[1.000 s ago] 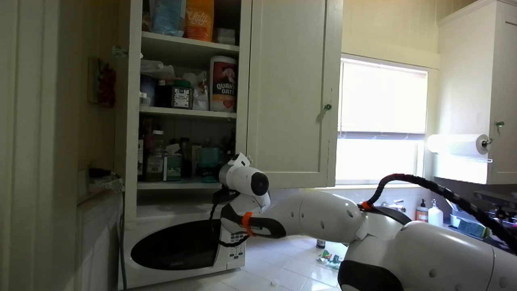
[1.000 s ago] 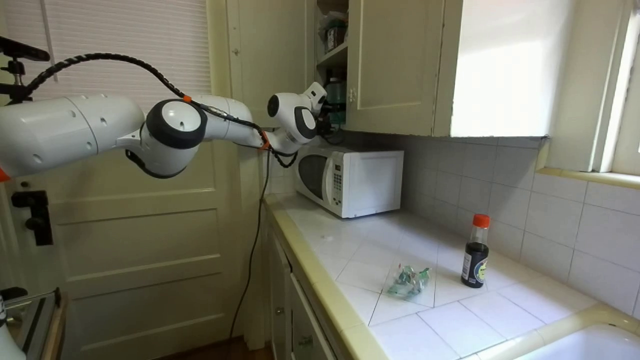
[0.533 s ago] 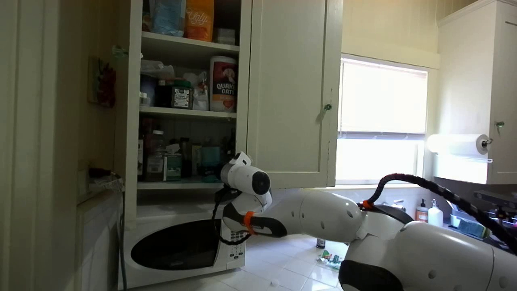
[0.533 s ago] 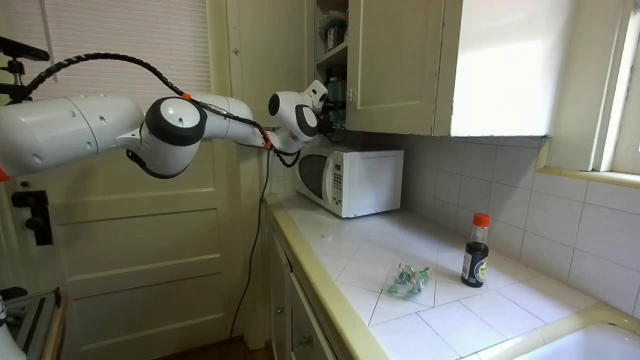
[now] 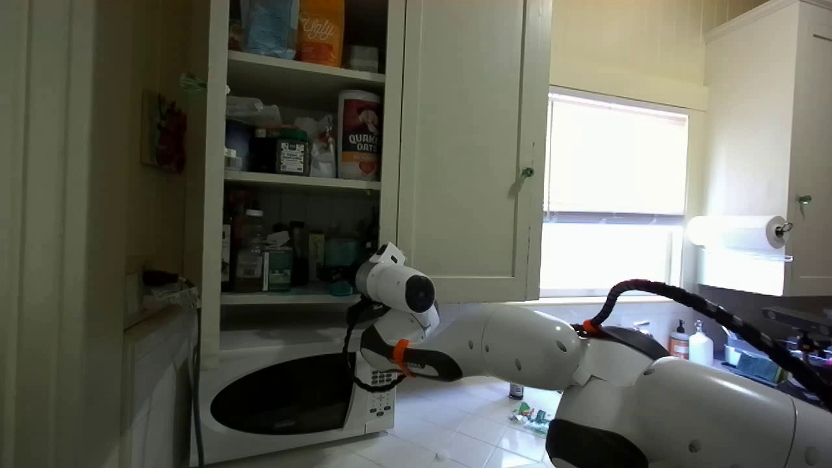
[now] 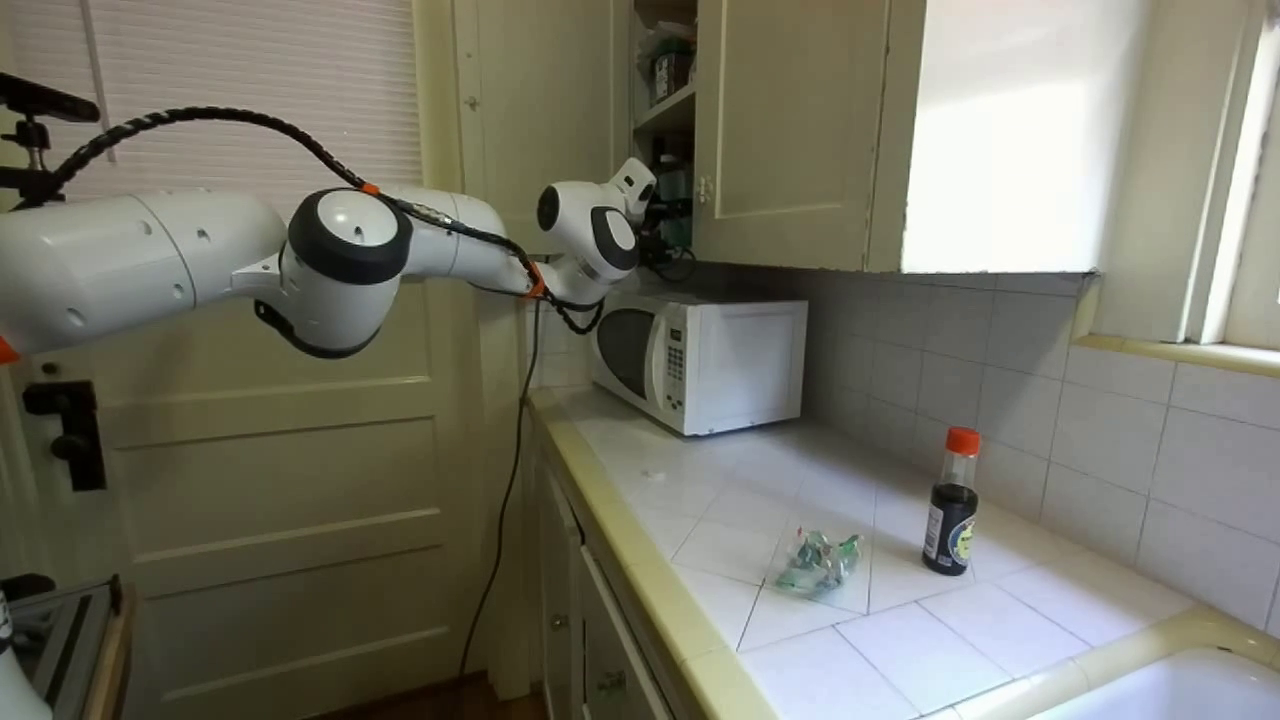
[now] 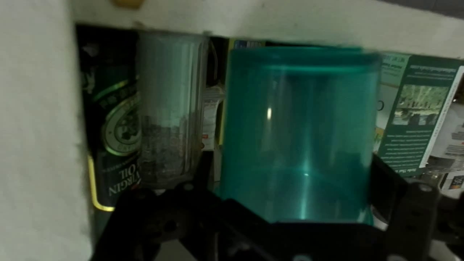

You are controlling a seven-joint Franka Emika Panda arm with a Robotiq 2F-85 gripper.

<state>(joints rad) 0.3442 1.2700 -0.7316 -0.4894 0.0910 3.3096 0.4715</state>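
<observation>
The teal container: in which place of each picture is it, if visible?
In an exterior view: teal container, left of centre, beside the robot wrist.
In an exterior view: not clearly recognisable near the gripper.
Wrist view: teal container, right of centre, between fingers.
Shared landmark: the white cabinet.

The container (image 7: 301,134) is a glossy, see-through teal cylinder with nearly straight sides and a darker teal band at the end nearest the shelf (image 5: 286,298). It is roughly upright, just above or on that shelf, contact unclear, between the parted jaws of the gripper (image 7: 291,157), with a narrow gap showing at one side.
</observation>
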